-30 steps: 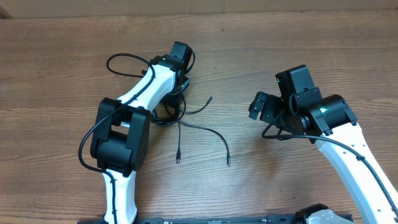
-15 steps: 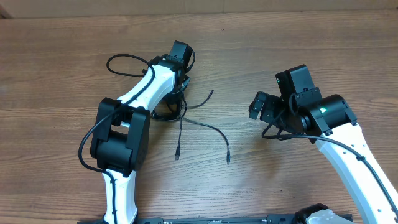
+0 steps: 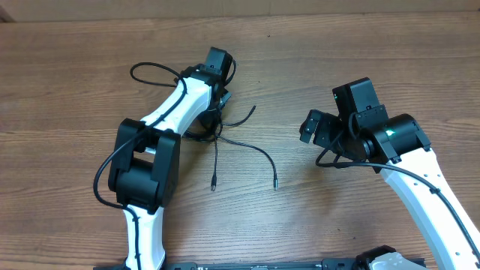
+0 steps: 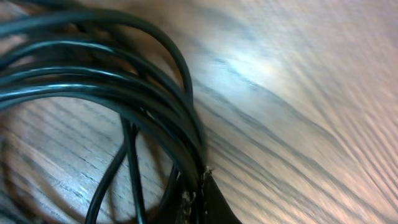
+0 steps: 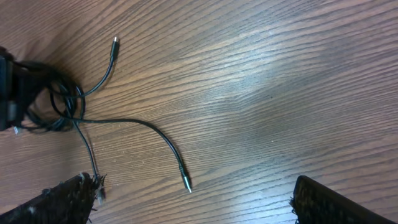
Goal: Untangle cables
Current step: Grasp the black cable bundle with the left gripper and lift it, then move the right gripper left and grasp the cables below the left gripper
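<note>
**Overhead:** My left fingers (image 3: pixel 219 103), at the end of the white left arm (image 3: pixel 180 105), are pressed together on a knot of thin black cables (image 3: pixel 216 135) left of the middle of the wooden table (image 3: pixel 75 112). Three strands trail out of the knot. The upper end (image 3: pixel 253 109) points up and to the right. The near end (image 3: pixel 213 186) runs straight toward the table's front edge. The right end (image 3: pixel 274 186) arcs out and down to a small plug. My right fingers (image 3: pixel 312 126) hang well apart from all this on the right side of the table, spread wide and holding nothing.

**Left wrist:** This is a blurred close-up. Several glossy black strands loop over the wood grain and gather between the dark tips of both left fingers at the bottom edge. The strands lie tight against those tips. Both fingers are in frame.

**Right wrist:** My two right fingers show only as dark tips in the bottom corners, far apart, with bare wood between them. The knot sits at the left edge, clamped in my left fingers. From there the three strands fan across the table. One plug lies just beside my finger tip in the bottom left corner.
</note>
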